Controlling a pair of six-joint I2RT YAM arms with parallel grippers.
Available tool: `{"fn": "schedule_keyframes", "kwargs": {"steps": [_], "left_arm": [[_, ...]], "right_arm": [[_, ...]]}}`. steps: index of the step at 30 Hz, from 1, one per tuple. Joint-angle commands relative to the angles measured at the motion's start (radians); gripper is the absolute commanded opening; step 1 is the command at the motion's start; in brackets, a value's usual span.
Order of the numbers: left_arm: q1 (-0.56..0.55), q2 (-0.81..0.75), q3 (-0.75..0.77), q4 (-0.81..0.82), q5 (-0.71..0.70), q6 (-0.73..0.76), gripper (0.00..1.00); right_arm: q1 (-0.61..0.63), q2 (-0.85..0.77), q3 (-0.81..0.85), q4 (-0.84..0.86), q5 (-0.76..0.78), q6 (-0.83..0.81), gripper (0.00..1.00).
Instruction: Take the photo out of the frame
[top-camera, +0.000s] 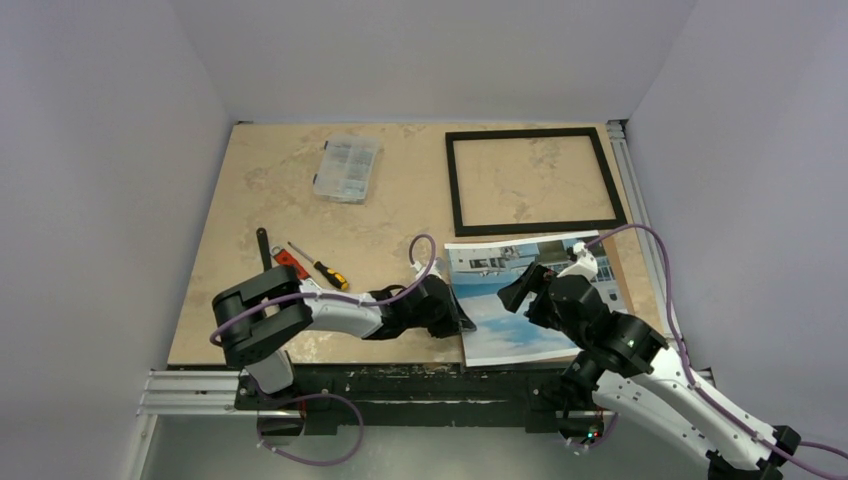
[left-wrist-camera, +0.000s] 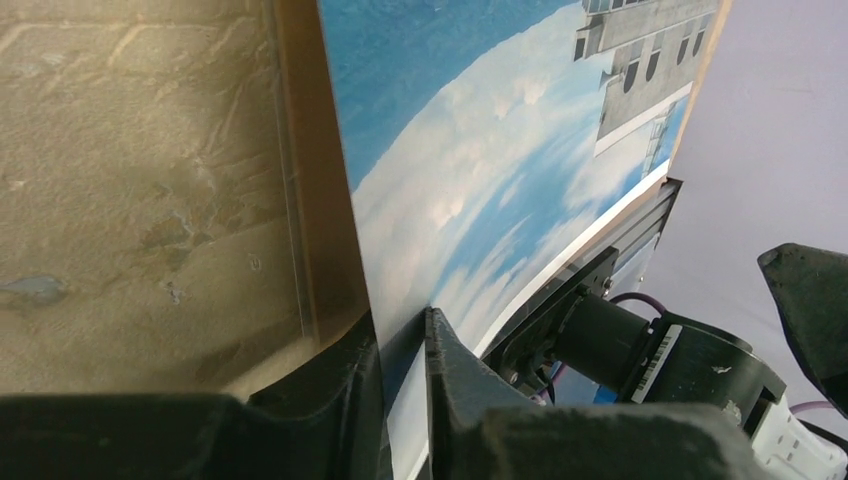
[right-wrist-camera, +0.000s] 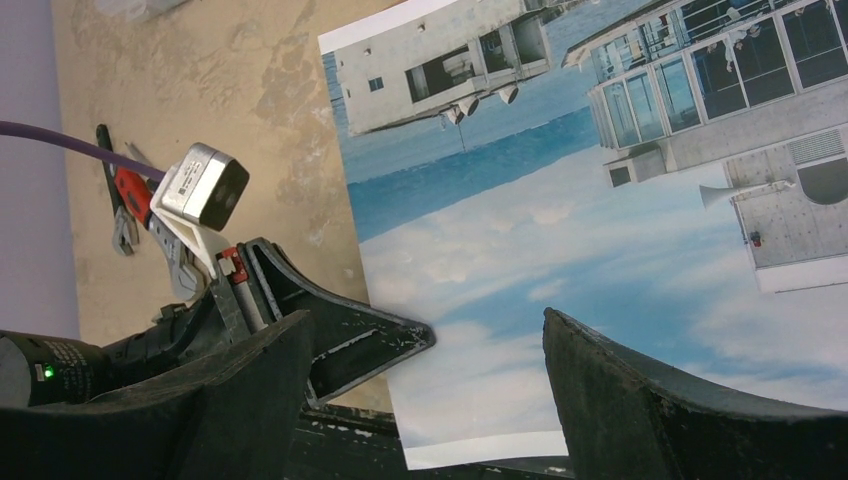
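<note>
The photo, a print of a white building against blue sky and clouds, lies at the table's near right on a brown backing panel. My left gripper is shut on the photo's left edge; in the left wrist view the sheet passes between the closed fingers. My right gripper hovers open and empty over the photo, its jaws wide apart. The black frame lies empty at the back right, with bare table showing through it.
A clear plastic parts box sits at the back centre. A screwdriver, a red-handled tool and a black tool lie just behind the left arm. The photo's near edge overhangs the table's front rail.
</note>
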Motion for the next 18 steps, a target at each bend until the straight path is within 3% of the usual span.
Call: {"fn": "schedule_keyframes", "kwargs": {"steps": [1, 6, 11, 18], "left_arm": [[0.017, -0.022, 0.009, 0.011, 0.017, 0.049, 0.23], [0.029, -0.065, -0.01, -0.026, 0.032, 0.072, 0.47], [0.092, -0.185, -0.061, -0.156, 0.028, 0.162, 0.63], [0.242, -0.509, -0.031, -0.487, -0.067, 0.437, 0.7]], "right_arm": [[0.004, 0.0, -0.007, 0.025, 0.008, 0.001, 0.82], [0.003, 0.007, -0.01, 0.03, 0.002, 0.0, 0.82], [0.003, 0.012, -0.005, 0.027, 0.001, -0.006, 0.82], [0.003, 0.033, 0.067, -0.013, 0.013, -0.041, 0.85]]}}
